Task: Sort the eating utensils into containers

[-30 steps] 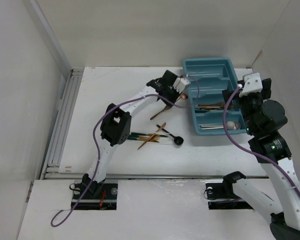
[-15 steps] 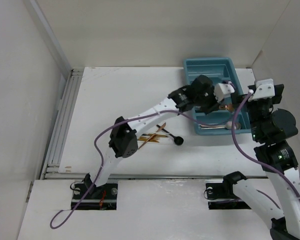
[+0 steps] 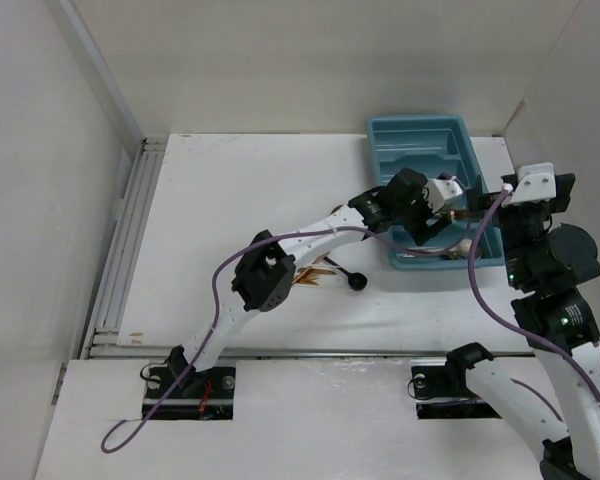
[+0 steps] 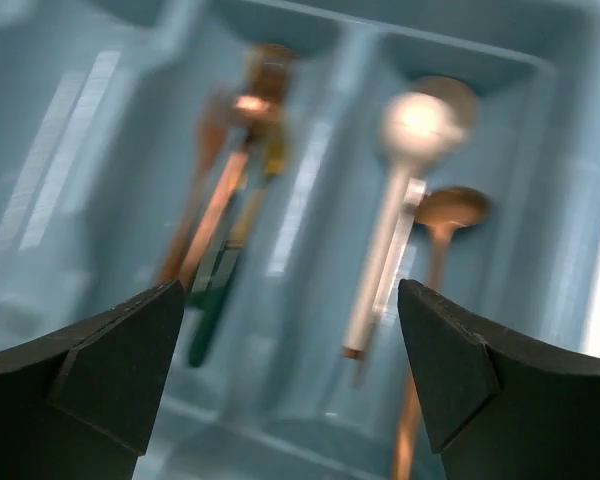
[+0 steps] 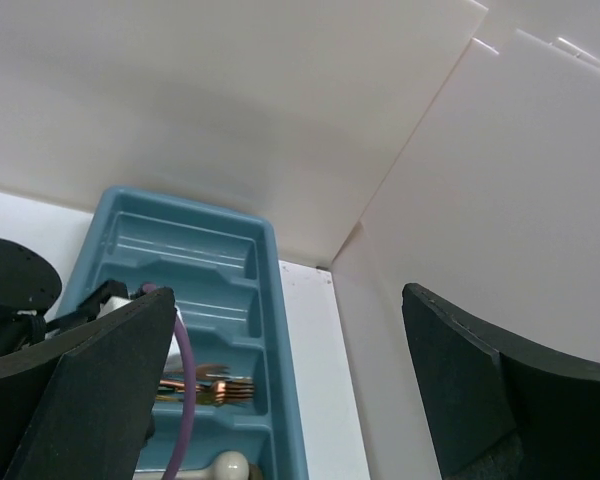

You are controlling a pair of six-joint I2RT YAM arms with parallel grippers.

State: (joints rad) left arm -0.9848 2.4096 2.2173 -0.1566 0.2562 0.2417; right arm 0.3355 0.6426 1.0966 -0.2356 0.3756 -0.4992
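Evidently partway: copper forks [image 5: 225,385] and a cream-white spoon [image 4: 395,200] lie in the teal-blue plastic tray [image 3: 417,122], a crossed pile [image 3: 315,272] and black round-headed spoon [image 3: 356,282] wait outside; left claw [image 4: 290,300] and right claw [image 5: 288,295] gape empty.

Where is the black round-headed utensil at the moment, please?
In the top view, the black round-headed utensil lies on the table, left of the teal tray, outside it.

Loose utensils [image 3: 318,272] left of tray [image 3: 420,148]

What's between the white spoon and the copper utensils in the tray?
A raised divider of the teal tray, shown in the left wrist view; the white spoon and copper utensils lie in neighbouring compartments.
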